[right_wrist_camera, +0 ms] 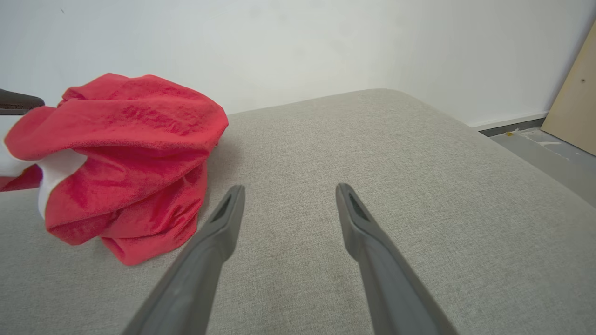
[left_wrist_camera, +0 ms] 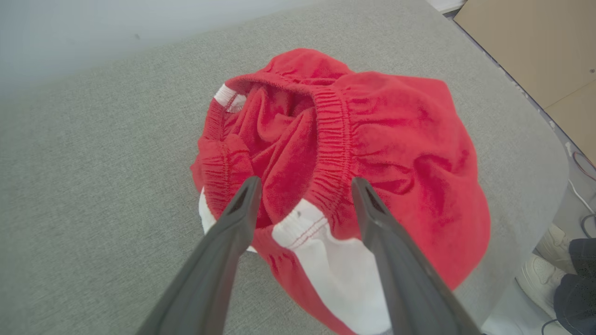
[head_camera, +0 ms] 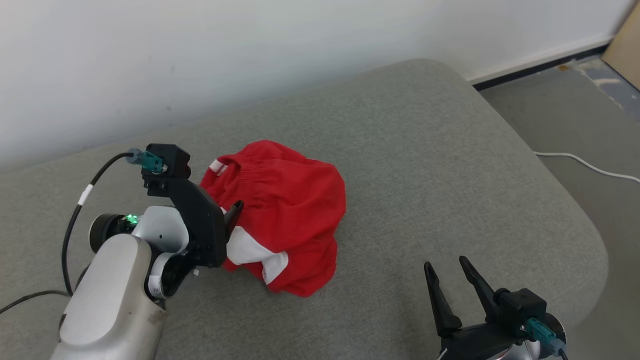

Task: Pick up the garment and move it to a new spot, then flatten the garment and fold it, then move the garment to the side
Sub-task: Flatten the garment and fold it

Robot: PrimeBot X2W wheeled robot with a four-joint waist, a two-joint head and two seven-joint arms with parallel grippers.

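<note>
The garment (head_camera: 285,210) is a crumpled red piece with white panels and an elastic waistband, heaped on the grey cushion (head_camera: 425,165). My left gripper (head_camera: 232,215) hovers at its near left side, open, fingers straddling the waistband and a white panel. In the left wrist view the garment (left_wrist_camera: 372,139) lies just beyond and below the open left gripper (left_wrist_camera: 305,186), and nothing is pinched. My right gripper (head_camera: 445,267) stands open over bare cushion to the garment's lower right. In the right wrist view the right gripper (right_wrist_camera: 286,190) is open, with the garment (right_wrist_camera: 125,153) off to its left.
A white wall (head_camera: 200,60) backs the cushion. Its rounded right edge drops to a grey floor with a white cable (head_camera: 585,162) and a tan board (head_camera: 625,50). A black cable (head_camera: 70,230) trails from my left wrist. White shoes (left_wrist_camera: 554,260) stand on the floor.
</note>
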